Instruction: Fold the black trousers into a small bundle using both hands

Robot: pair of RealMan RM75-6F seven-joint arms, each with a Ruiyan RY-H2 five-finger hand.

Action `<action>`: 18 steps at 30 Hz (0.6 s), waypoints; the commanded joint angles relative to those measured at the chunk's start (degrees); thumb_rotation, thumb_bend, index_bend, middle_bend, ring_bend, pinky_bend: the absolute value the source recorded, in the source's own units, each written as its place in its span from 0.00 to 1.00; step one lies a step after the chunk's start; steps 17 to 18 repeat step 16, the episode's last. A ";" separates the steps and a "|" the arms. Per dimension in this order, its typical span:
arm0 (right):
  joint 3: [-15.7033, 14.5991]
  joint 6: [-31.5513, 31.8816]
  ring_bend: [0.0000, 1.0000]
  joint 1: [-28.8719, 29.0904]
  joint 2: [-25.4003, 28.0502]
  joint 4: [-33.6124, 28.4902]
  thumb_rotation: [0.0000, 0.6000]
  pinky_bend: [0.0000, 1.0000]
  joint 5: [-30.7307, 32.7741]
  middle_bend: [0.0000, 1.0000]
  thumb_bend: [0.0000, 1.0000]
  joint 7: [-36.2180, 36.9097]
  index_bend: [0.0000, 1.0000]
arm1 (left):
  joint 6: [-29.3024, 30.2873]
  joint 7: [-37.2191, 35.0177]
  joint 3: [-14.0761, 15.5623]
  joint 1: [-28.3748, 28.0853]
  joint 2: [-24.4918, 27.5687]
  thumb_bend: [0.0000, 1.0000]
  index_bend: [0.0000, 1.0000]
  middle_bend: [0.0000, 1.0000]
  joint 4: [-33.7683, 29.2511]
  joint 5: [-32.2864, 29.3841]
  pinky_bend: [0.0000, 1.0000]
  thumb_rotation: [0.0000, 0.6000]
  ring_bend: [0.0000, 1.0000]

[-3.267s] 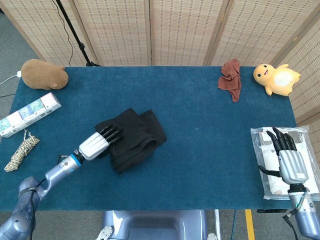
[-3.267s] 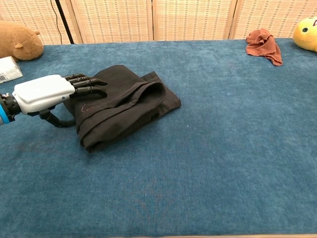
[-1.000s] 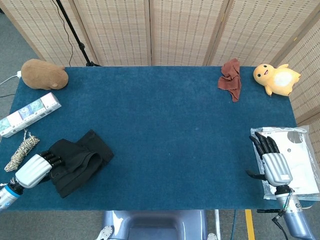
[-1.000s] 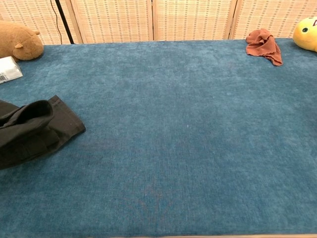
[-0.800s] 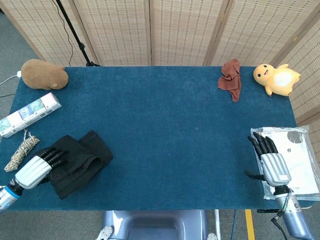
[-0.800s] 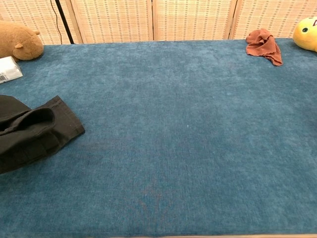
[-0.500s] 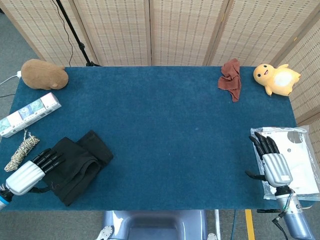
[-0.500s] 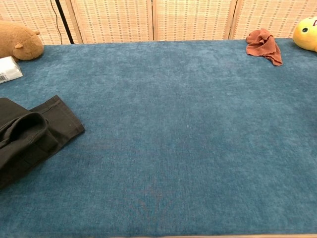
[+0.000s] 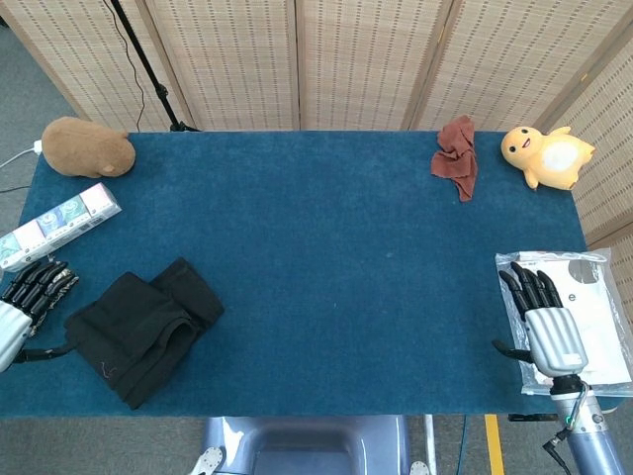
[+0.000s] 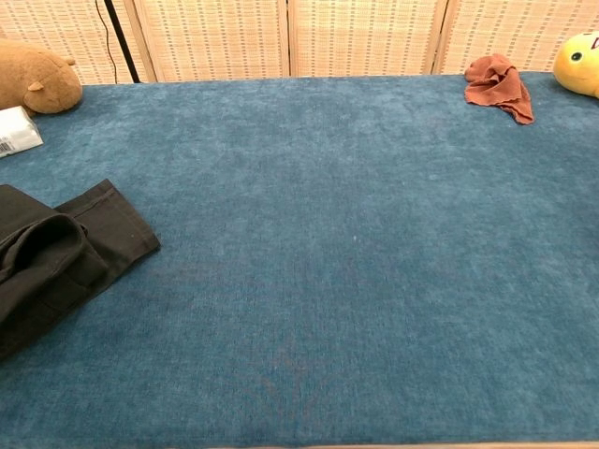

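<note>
Black trousers [image 9: 138, 332] just beside left hand [image 9: 22, 309] — apart

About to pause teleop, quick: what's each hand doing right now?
Left hand: open, holding nothing, beside the black trousers.
Right hand: open, holding nothing, over a plastic bag.

left hand [image 9: 22, 309] off trousers [image 9: 138, 331], seemingly empty
</note>
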 commanded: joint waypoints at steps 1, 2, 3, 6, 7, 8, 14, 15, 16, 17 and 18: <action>0.11 0.21 0.00 -0.25 0.35 -0.08 1.00 0.00 0.19 0.00 0.00 0.03 0.00 | -9.89 5.78 -4.20 -0.32 5.32 0.13 0.00 0.00 -19.17 -6.83 0.00 0.98 0.00; 0.14 0.23 0.00 -0.35 0.59 -0.14 1.00 0.00 0.33 0.00 0.00 0.21 0.00 | -12.14 5.94 -4.58 -0.50 6.66 0.13 0.00 0.00 -24.70 -8.06 0.00 0.99 0.00; 0.13 0.17 0.00 -0.42 0.80 -0.22 1.00 0.00 0.46 0.00 0.00 0.29 0.00 | -13.85 5.97 -4.69 -0.67 7.66 0.13 0.00 0.00 -28.32 -8.81 0.00 1.00 0.00; 0.00 -0.14 0.00 -0.60 1.41 -0.64 1.00 0.00 0.78 0.00 0.00 0.28 0.00 | -17.37 5.49 -5.23 -1.12 9.88 0.13 0.00 0.00 -35.98 -10.53 0.00 1.00 0.00; -0.07 -0.28 0.00 -0.66 1.63 -0.84 1.00 0.00 0.91 0.00 0.00 0.15 0.00 | -18.14 5.12 -5.55 -1.26 10.42 0.13 0.00 0.00 -38.10 -10.94 0.00 1.00 0.00; -0.14 -0.41 0.00 -0.72 1.80 -1.00 1.00 0.00 1.03 0.00 0.00 0.01 0.00 | -18.57 4.75 -5.75 -1.32 10.74 0.13 0.00 0.00 -39.34 -11.17 0.00 1.00 0.00; -0.47 -1.95 0.00 -1.30 3.98 -3.48 1.00 0.00 3.12 0.00 0.00 -1.92 0.00 | -21.85 4.59 -8.55 -1.90 12.74 0.13 0.00 0.00 -46.15 -14.33 0.00 1.00 0.00; -0.42 -1.87 0.00 -1.39 4.07 -3.64 1.00 0.00 3.23 0.00 0.00 -2.11 0.00 | -22.11 5.22 -8.68 -1.98 12.75 0.13 0.00 0.00 -46.14 -14.26 0.00 1.00 0.00; -0.38 -1.67 0.00 -1.51 4.20 -3.87 1.00 0.00 3.25 0.00 0.00 -2.31 0.00 | -22.27 5.87 -8.78 -2.01 12.85 0.13 0.00 0.00 -46.17 -14.00 0.00 1.00 0.00; -0.38 -1.67 0.00 -1.51 4.20 -3.87 1.00 0.00 3.25 0.00 0.00 -2.31 0.00 | -22.27 5.87 -8.78 -2.01 12.85 0.13 0.00 0.00 -46.17 -14.00 0.00 1.00 0.00; -0.38 -1.67 0.00 -1.51 4.20 -3.87 1.00 0.00 3.25 0.00 0.00 -2.31 0.00 | -22.27 5.87 -8.78 -2.01 12.85 0.13 0.00 0.00 -46.17 -14.00 0.00 1.00 0.00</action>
